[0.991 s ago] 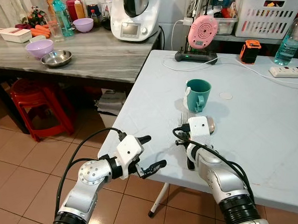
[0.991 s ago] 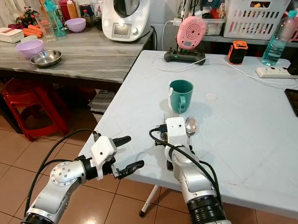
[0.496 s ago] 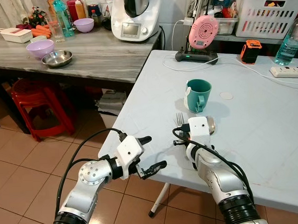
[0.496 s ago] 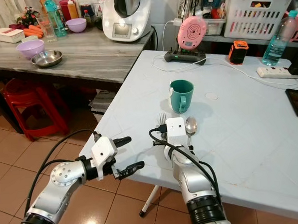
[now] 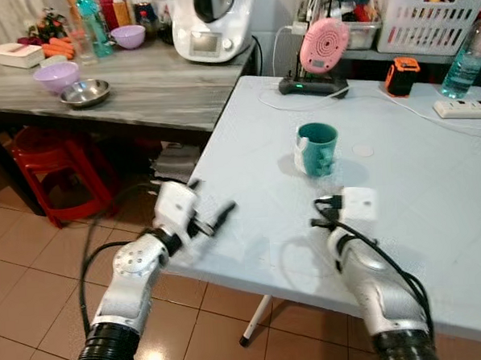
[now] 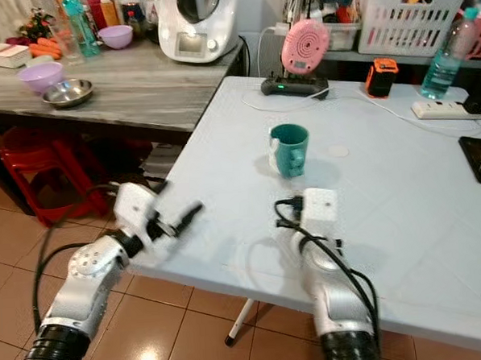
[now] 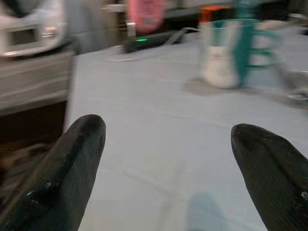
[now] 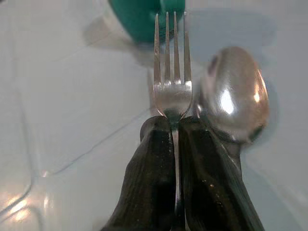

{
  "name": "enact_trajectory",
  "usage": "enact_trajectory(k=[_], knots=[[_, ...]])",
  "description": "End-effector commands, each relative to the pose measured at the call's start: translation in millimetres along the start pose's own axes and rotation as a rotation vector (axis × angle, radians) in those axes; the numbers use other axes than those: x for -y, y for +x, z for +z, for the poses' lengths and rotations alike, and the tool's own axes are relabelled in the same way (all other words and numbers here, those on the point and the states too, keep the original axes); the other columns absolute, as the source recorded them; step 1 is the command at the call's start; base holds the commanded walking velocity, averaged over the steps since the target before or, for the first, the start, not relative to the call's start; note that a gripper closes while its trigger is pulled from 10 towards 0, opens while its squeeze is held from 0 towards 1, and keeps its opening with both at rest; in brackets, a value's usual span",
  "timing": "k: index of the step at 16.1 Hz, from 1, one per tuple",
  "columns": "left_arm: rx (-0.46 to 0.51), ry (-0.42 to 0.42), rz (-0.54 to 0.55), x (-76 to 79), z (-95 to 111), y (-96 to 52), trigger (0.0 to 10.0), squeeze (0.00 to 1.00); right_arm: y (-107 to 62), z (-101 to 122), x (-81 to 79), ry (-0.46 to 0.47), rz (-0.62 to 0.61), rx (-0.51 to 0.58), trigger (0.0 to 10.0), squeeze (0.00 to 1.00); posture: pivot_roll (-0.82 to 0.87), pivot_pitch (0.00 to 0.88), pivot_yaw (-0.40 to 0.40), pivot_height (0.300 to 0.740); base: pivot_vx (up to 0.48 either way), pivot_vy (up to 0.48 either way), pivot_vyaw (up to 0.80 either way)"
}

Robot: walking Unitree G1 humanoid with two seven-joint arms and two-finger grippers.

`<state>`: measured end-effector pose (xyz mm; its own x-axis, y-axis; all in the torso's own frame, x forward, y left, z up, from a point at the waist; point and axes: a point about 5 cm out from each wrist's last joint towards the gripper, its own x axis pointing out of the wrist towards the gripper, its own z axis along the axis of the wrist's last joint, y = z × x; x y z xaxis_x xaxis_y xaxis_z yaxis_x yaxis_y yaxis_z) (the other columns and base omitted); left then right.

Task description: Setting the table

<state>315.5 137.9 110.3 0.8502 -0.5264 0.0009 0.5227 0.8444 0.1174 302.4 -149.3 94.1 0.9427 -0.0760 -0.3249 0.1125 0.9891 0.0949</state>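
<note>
A spoon [image 8: 237, 94] lies just beside the fork [image 8: 172, 72], tines toward the teal mug [image 5: 315, 149], pinched by the right gripper [image 8: 174, 137]; left gripper [image 7: 168, 163] fingers gape.

Pretty sure we're in a home kitchen: food processor [image 5: 209, 20] and bowls [image 5: 61, 75] on a grey counter [image 5: 139, 92], red plastic stools [image 5: 58, 161] underneath, tiled floor [image 5: 35, 263], teal mug [image 7: 228, 50] beyond our fingertips [image 7: 74, 154].

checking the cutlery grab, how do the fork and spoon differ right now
The fork is clamped by its handle between the shut fingers of the right pincer; the spoon lies free on the table beside it. The fork ends in thin tines, the spoon in a rounded bowl. Both are shiny metal, pointing toward the teal mug.
</note>
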Motion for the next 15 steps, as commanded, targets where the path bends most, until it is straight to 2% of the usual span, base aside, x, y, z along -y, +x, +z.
enact_trajectory(k=[1,3,4,6,10,13,14,15], knots=[[-0.010,0.003,0.052,-5.5,-2,-1.5,10.0,0.00,-3.3,11,-2.8,0.022,0.011,0.060,0.0,0.00,-0.11,0.000,0.023,0.740,0.000,0.000,0.00],[-0.005,-0.050,0.122,-9.7,-5,-3.8,10.0,0.00,-8.2,15,-1.8,0.029,-0.006,0.113,4.2,0.00,-0.10,0.000,0.021,0.740,0.000,0.000,0.00],[0.000,-0.055,0.137,-10.0,-5,-3.5,10.0,0.00,-9.9,15,-3.0,0.026,0.001,0.119,10.0,0.00,-0.11,0.000,0.016,0.740,0.000,0.000,0.00],[0.001,-0.053,0.149,-8.2,-6,-1.5,10.0,0.00,-11.7,12,-7.4,0.026,0.022,0.099,10.0,0.00,-0.11,0.000,0.011,0.740,0.000,0.000,0.00],[0.017,-0.063,0.185,-8.1,-3,2.7,10.0,0.00,-11.8,28,-13.5,0.042,0.098,0.224,10.0,0.00,-0.11,0.000,0.006,0.740,0.000,0.000,0.00],[0.006,-0.125,0.236,-13.5,-7,0.3,10.0,0.00,-15.1,31,-12.3,0.070,0.098,0.257,10.0,0.00,-0.11,0.000,0.005,0.740,0.000,0.000,0.00],[0.010,-0.165,0.247,-12.9,-9,-0.4,10.0,0.00,-19.2,31,-11.9,0.039,0.132,0.266,10.0,0.00,-0.11,0.000,0.004,0.740,0.000,0.000,0.00],[0.008,-0.180,0.256,-13.0,-10,-0.7,10.0,0.00,-21.1,29,-9.8,0.047,0.124,0.259,10.0,0.00,-0.12,0.000,0.005,0.740,0.000,0.000,0.00]])
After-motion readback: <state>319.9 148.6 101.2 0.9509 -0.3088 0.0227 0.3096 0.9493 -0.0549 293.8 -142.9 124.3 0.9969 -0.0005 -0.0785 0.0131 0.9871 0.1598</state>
